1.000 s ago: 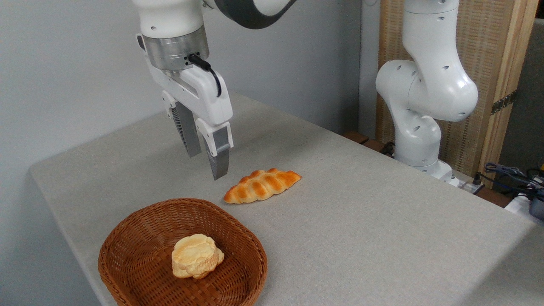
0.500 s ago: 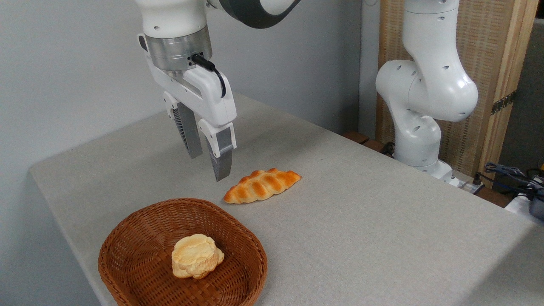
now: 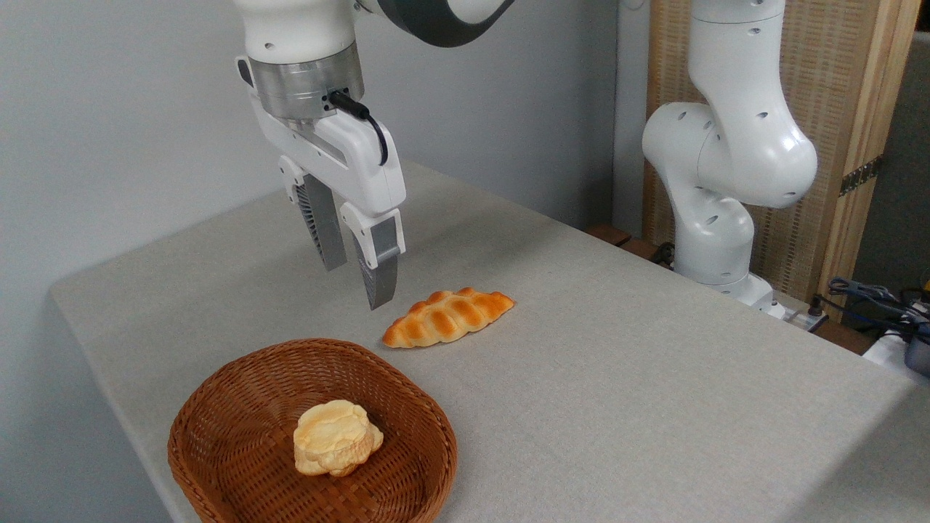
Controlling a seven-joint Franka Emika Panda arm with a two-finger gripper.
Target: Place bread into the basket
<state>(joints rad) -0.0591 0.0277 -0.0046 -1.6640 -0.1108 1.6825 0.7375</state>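
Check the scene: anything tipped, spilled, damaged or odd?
Nothing stands out. The bread lies flat and intact on the table, outside the basket. The basket sits upright with a pale bun inside. The gripper hangs open and empty above the table, left of the bread.

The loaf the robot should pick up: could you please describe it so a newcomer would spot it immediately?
Find the grey table, then the wicker basket at its near left corner. Just beyond the basket's rim lies the loaf, bare on the cloth. It is long, braided and golden-orange, unlike the pale round bun inside the basket.
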